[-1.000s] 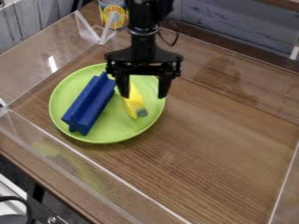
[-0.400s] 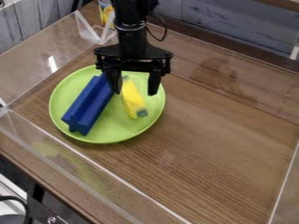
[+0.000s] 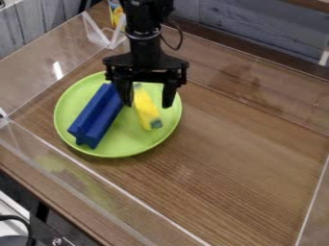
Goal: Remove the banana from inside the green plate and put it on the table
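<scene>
- Compared with the first earlier frame, the gripper [image 3: 148,99] has shifted slightly toward picture left and toward the back; its 2 fingers still stand apart.
- The banana [image 3: 148,109], the green plate [image 3: 117,148] and the blue block [image 3: 95,116] lie where they did.
- The brown table [image 3: 238,154] reaches out under the gripper and to its picture right, with wood grain and a soft shine.
- Clear edging [image 3: 90,177] runs along the table, nearer the camera than the gripper and to its picture left.
- Gray boards [image 3: 257,27] stand behind the gripper, and a yellow object, partly hidden, sits behind it to picture left.
- The black arm [image 3: 145,27] comes down from the top, gripper pointing downward over the plate.
- The gripper is open, a finger on either side of the banana's far part; contact is hard to tell.
- The banana is inside the plate, below the gripper and partly between its fingers.
</scene>
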Tool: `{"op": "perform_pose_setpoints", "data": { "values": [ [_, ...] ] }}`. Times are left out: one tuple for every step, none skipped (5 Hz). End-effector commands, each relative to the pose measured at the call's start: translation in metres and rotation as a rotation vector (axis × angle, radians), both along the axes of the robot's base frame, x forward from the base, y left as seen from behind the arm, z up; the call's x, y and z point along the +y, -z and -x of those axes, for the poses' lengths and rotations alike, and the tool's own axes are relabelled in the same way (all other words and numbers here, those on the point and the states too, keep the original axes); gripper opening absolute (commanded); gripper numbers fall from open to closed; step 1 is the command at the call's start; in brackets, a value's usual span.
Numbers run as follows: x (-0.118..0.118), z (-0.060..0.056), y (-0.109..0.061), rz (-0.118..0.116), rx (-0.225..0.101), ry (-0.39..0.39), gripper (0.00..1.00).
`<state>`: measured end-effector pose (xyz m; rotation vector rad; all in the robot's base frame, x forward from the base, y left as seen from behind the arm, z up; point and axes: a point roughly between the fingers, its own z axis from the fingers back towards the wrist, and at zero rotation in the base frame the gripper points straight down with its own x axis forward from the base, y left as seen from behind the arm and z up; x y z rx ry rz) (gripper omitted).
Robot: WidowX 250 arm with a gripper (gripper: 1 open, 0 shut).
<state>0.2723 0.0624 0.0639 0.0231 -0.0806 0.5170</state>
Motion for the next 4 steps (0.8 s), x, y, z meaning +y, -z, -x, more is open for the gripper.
{"op": "perform_pose_setpoints", "data": {
  "values": [
    [0.012,-0.014,-0.006,-0.017,-0.047,-0.028,1.00],
    [0.012,-0.019,0.002,-0.020,-0.047,-0.036,1.00],
    [0.012,-0.024,0.010,-0.023,-0.045,-0.045,1.00],
    [0.020,-0.033,0.010,-0.026,-0.043,-0.072,1.00]
  ]
}}
